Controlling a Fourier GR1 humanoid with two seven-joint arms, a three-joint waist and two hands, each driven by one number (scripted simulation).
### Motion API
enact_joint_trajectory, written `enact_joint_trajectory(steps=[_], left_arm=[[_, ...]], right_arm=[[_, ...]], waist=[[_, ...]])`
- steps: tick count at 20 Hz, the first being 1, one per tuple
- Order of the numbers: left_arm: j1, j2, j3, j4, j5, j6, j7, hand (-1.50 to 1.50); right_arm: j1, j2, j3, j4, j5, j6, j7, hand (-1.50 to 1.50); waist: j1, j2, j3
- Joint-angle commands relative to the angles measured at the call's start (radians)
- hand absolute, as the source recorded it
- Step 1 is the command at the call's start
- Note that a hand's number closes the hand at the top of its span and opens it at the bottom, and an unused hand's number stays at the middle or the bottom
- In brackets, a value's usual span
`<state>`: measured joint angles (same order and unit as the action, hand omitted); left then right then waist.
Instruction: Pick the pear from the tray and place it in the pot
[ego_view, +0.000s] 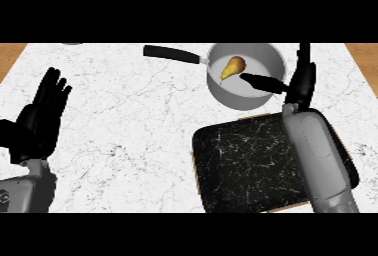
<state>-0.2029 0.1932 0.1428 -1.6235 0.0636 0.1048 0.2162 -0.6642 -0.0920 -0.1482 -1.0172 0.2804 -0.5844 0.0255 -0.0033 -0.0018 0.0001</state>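
Already pear (232, 67) inside unlabelled pot (275, 56)

Glossy metal pot (235, 97), veined marble counter (133, 130).

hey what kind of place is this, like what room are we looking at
Most likely a kitchen counter. A grey pot with a long black handle sits on a white marbled countertop, a pear lies inside it, and a dark tray rests beside it.
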Motion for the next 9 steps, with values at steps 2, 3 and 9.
enact_joint_trajectory(steps=[2, 3, 9], left_arm=[[0.003, -0.002, 0.009, -0.033, 0.007, 0.003, 0.028, 0.0], [0.032, -0.007, -0.009, -0.044, -0.018, 0.001, 0.013, 0.0], [-0.04, 0.025, 0.033, -0.02, 0.017, -0.022, 0.061, 0.0]], right_arm=[[0.145, -0.058, 0.019, -0.167, -0.033, 0.101, 0.024, -1.5], [0.147, -0.061, 0.026, -0.195, -0.021, 0.092, 0.05, -1.5], [0.257, -0.063, 0.069, -0.368, -0.002, 0.12, 0.14, -1.5]], waist=[[0.0, 0.0, 0.0], [0.002, 0.0, 0.0], [-0.002, 0.0, 0.0]])
